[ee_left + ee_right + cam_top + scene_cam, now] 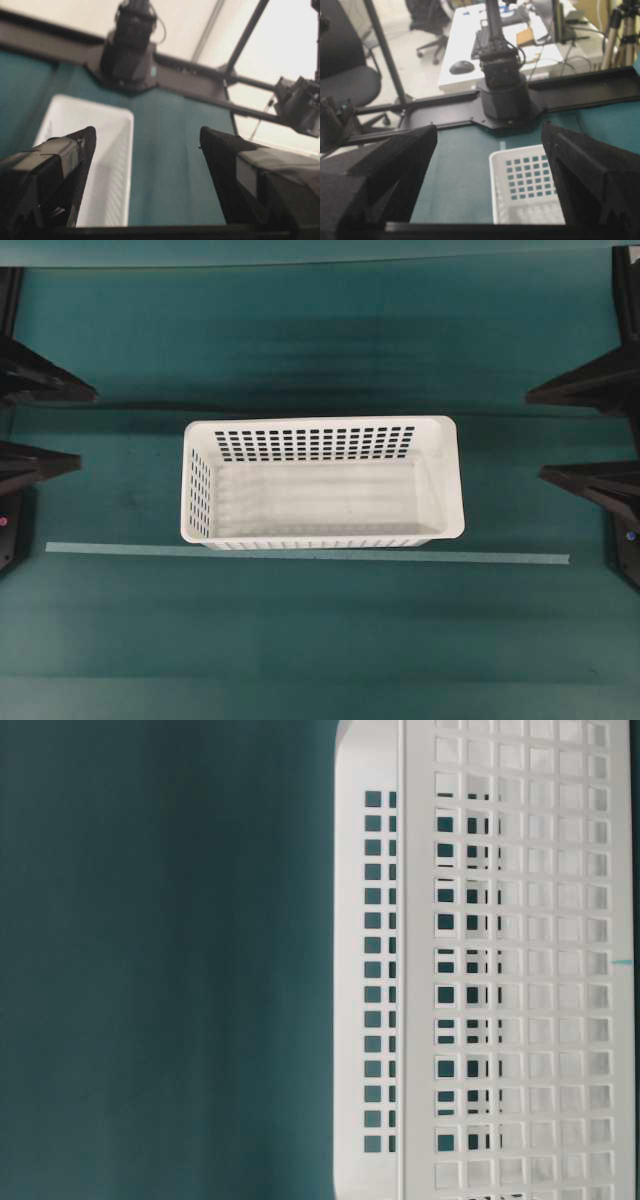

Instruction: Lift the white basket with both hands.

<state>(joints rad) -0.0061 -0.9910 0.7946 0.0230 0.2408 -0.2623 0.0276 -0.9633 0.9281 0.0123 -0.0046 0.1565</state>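
Left end effector [62,428]: jaws wide, holding nothing, well apart from basket.
Right end effector [560,435]: same.
White basket [322,483]: resting on counter [320,640].
Risk: uneven grips on the rim would likely tilt it.

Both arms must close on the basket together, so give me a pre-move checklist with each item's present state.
1. Large rectangular white plastic basket upright on the green table surface: ok.
2. Basket inside free of objects: ok, only bare floor shows.
3. Left black skeletal claw open: ok, fingers wide apart.
4. Right black skeletal claw open: ok.
5. Claws at the basket's end rims: not ok, both stand at the table's edges, clear of the basket.
6. Basket parallel to the pale tape strip: ok, roughly.
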